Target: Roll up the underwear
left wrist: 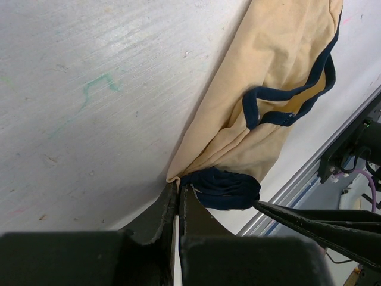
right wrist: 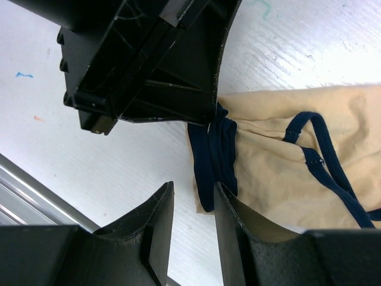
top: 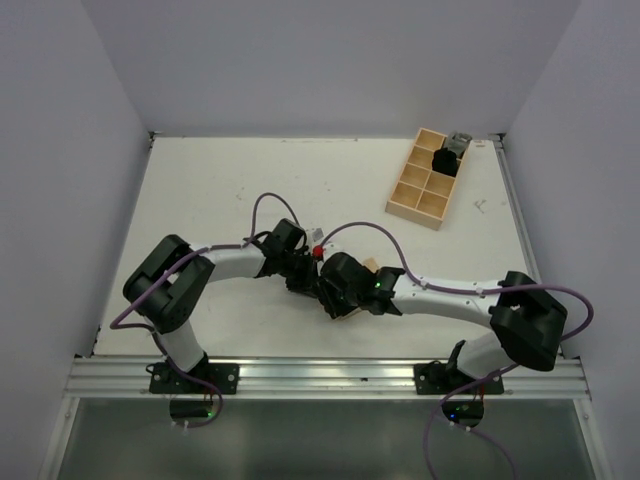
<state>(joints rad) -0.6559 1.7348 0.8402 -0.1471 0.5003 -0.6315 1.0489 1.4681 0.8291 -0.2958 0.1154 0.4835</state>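
My left claw [left wrist: 177, 192] was clamped on the underwear's [left wrist: 268, 77] dark end, anchoring it on the bench [left wrist: 89, 119] by the near edge. My right claw [right wrist: 193, 199] stood parted just beside that end, gripping nothing, probably ready to start the roll.

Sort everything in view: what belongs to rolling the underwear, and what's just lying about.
For the job: underwear; left gripper, shut on its dark-trimmed end; right gripper, jaws apart beside that end.

Lying about: wooden tray, far right; dark object in one of its compartments; grey object at its far corner.
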